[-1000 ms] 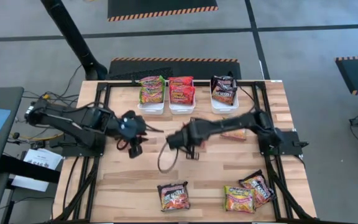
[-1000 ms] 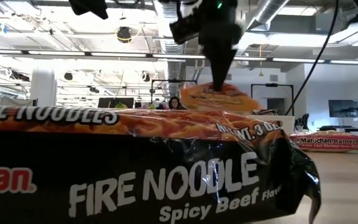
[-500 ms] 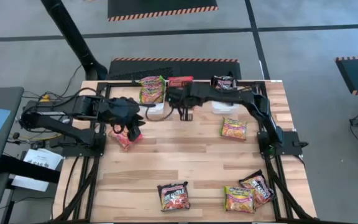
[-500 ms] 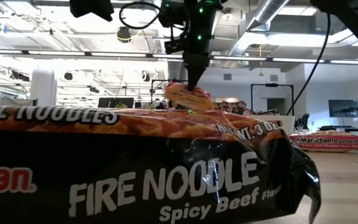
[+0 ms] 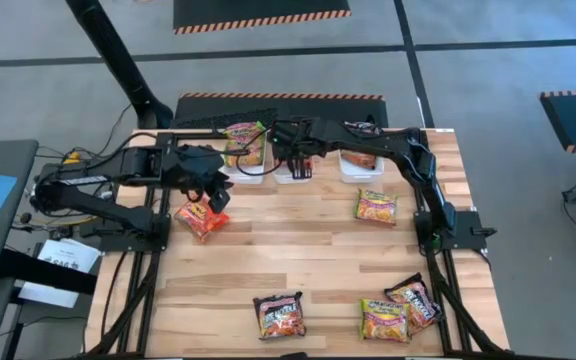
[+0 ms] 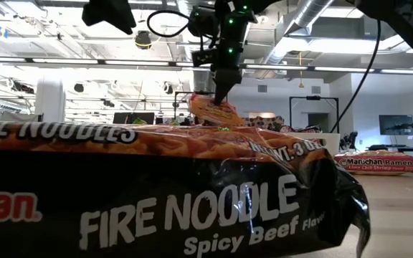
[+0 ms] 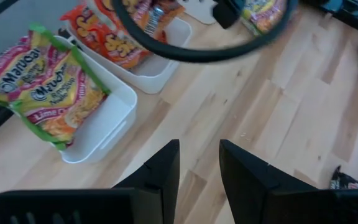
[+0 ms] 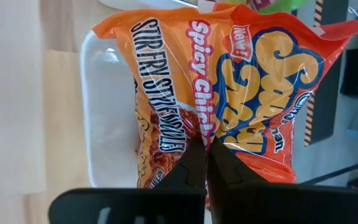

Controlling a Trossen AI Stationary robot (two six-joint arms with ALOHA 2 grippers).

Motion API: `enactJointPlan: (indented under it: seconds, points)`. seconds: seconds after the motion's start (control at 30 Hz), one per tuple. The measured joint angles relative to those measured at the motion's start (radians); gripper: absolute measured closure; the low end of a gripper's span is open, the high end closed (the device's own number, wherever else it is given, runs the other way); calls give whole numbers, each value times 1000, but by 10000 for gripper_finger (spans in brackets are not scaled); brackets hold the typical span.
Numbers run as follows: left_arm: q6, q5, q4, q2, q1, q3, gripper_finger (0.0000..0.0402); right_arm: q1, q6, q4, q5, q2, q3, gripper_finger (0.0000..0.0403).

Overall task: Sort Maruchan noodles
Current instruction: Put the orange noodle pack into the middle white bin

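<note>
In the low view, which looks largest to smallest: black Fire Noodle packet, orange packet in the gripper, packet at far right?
1. black Fire Noodle packet, nearest the camera.
2-3. orange packet and far-right packet look alike.

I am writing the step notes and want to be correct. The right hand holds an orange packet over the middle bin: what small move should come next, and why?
Probably lower a little and open the right hand. It is shut on the orange Spicy Chicken packet, which hangs over the middle white bin where other orange packets lie. The left hand waits empty near the bins.
</note>
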Motion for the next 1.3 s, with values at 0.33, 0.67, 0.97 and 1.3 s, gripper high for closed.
enactJointPlan:
  seconds: [0.33, 0.67, 0.97, 1.3]
  points:
    - [6, -1, 55, 0, 53, 0, 304, -10, 3, 15, -45, 44, 0, 394]
    - [11, -1, 56, 0, 69, 0, 304, -25, 6, -10, -45, 62, 0, 380]
    - [57, 7, 56, 0, 69, 0, 304, -27, -4, -9, -45, 62, 0, 311]
    - [105, 35, 56, 0, 69, 0, 304, -27, 131, -59, -46, 60, 13, 235]
